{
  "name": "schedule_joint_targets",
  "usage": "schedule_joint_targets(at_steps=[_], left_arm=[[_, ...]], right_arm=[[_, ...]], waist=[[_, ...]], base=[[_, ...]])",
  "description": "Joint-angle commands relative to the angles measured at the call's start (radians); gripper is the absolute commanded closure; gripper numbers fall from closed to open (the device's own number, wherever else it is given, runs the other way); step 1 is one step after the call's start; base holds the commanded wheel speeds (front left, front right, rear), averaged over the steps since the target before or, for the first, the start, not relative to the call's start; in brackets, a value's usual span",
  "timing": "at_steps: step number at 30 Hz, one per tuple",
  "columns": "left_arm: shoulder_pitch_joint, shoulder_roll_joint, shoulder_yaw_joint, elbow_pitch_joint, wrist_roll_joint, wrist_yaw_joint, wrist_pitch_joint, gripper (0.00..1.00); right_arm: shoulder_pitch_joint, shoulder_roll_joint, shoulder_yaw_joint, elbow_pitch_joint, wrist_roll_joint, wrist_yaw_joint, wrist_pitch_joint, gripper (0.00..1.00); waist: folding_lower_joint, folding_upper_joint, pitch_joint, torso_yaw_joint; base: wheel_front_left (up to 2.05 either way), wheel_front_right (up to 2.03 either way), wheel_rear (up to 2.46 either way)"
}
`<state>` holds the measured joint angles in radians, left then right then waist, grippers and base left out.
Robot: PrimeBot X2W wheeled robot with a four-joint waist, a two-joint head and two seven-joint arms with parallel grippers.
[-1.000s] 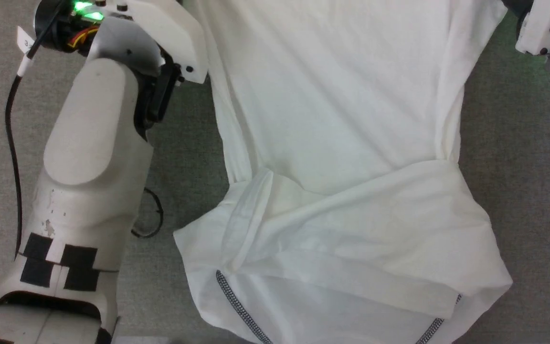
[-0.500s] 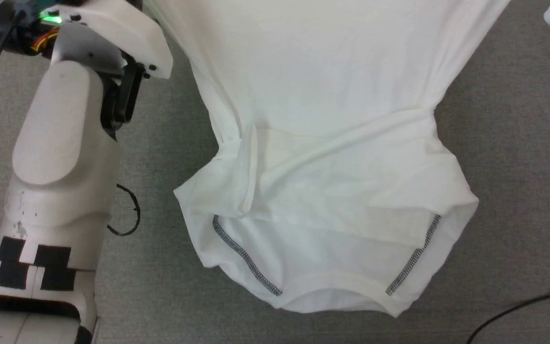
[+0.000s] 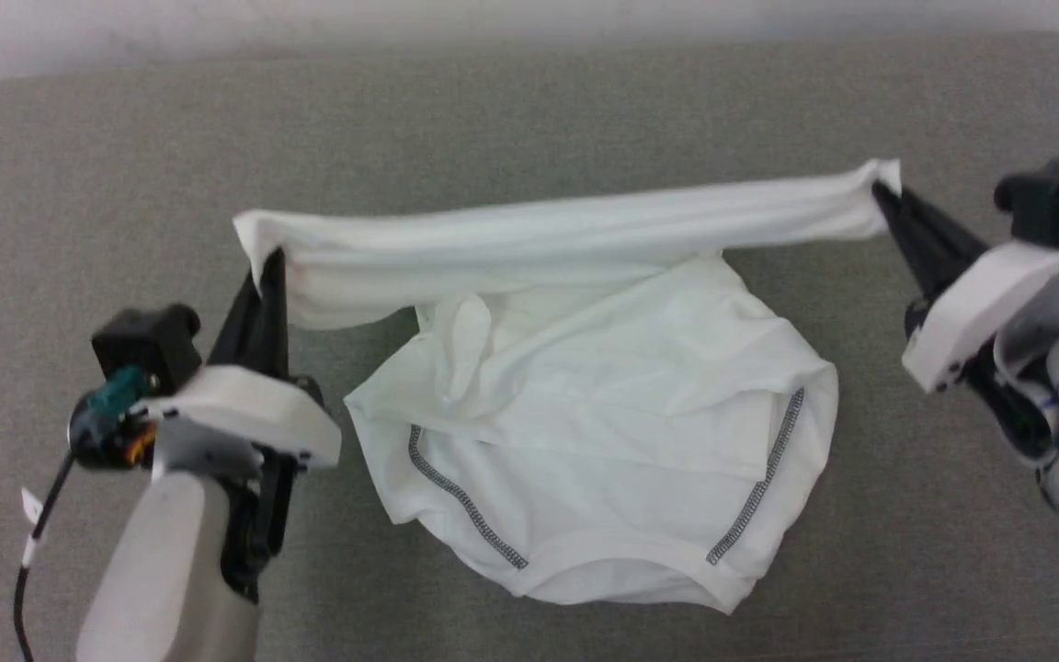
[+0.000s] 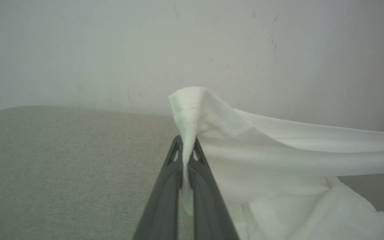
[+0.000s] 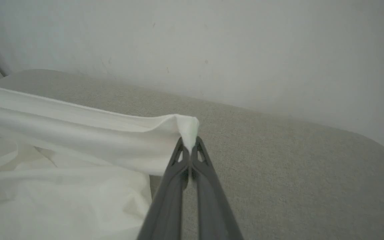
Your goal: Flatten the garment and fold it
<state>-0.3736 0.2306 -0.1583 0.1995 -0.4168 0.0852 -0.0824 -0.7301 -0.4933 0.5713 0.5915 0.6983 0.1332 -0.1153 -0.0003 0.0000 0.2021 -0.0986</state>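
Two grey zigzag-stitched seams (image 3: 461,496) run up from the rounded near edge of the garment (image 3: 603,414). It is a thin, soft white T-shirt, and its lower part lies in a crumpled, roughly oval heap on the grey woven surface (image 3: 529,119), between the two grippers and nearer the robot than their fingertips. Left of that heap, the smooth, pale left forearm (image 3: 171,570) carries a black cable (image 3: 22,588) with a small white tag (image 3: 30,506), too small to read. The left gripper (image 3: 269,267) has its long dark fingers pressed together on a bunched corner of the shirt. In the left wrist view the cloth is pinched between the tips and pokes out above them. The right gripper (image 3: 881,191) is clamped the same way on the opposite corner. Between the two sets of fingertips the held edge is drawn into a long, lifted band with lengthwise folds, passing over the far side of the heap. Beyond the fingertips lies bare surface with rounded corners, then a plain pale wall (image 4: 112,50). Half a second ago the head view sat close over the shirt's lower part, with fabric running off the top. The whole picture has since shifted, so the camera has moved; the seams and curved edge keep much the same layout.
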Motion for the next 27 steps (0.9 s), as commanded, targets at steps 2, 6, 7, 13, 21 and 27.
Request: schedule_joint_targets(at_steps=[2, 6, 7, 13, 21, 27], left_arm=[[0.103, 0.004, 0.009, -0.056, -0.013, 0.023, 0.015, 1.00], [0.270, -0.006, 0.004, -0.137, -0.034, 0.051, 0.047, 1.00], [0.305, -0.006, -0.001, -0.145, -0.037, 0.053, 0.057, 1.00], [0.426, -0.025, -0.059, -0.120, -0.049, 0.041, 0.089, 1.00], [0.465, -0.042, -0.099, -0.009, -0.048, 0.030, 0.086, 1.00], [0.472, -0.061, -0.124, 0.060, -0.063, -0.001, 0.069, 0.00]], right_arm=[[0.105, -0.025, -0.016, -0.057, 0.005, -0.002, 0.013, 1.00], [0.292, -0.040, -0.088, -0.168, 0.005, -0.002, 0.046, 1.00], [0.338, -0.036, -0.113, -0.192, 0.004, -0.002, 0.055, 1.00], [0.589, 0.031, -0.257, -0.318, -0.054, -0.002, 0.143, 1.00], [0.814, 0.157, -0.369, -0.415, -0.140, -0.002, 0.263, 1.00], [0.905, 0.243, -0.408, -0.449, -0.202, -0.002, 0.311, 0.00]], waist=[[0.0003, 0.0000, -0.062, -0.014], [0.0003, 0.0000, -0.084, -0.024], [0.0003, 0.0000, -0.088, -0.027], [0.0003, 0.0000, -0.100, -0.040], [0.0003, 0.0000, -0.118, -0.043], [0.0003, 0.0000, -0.132, -0.046]], base=[[0.00, 0.00, 0.00], [0.00, 0.00, 0.00], [0.00, 0.00, 0.00], [0.00, 0.00, 0.00], [0.00, 0.00, 0.00], [0.00, 0.00, 0.00]])
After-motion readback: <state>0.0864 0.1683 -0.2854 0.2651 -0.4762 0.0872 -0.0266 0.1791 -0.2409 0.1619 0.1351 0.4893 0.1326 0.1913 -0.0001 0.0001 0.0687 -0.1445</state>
